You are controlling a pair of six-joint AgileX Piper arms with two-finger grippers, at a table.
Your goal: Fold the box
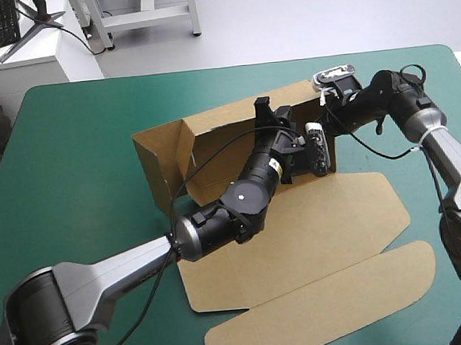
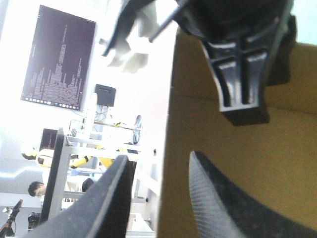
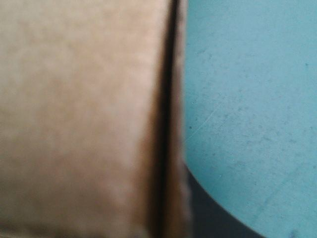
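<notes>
High view: box, brown, table centre; walls raised toward 12 o'clock, lid flat toward 5. Left gripper parted above the box. Right gripper at 3 o'clock wall, grip indiscernible. Advised: seat the edge deep, then pinch and fold along the crease.

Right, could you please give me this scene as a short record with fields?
box: brown, part folded; left and far walls raised, lid flat on the near side
table: teal-green cover, box near its middle
left gripper: moving above the tray, fingers apart and empty
right gripper: at the box's right end, close against the board
right grasp: cannot be judged from these views
</notes>
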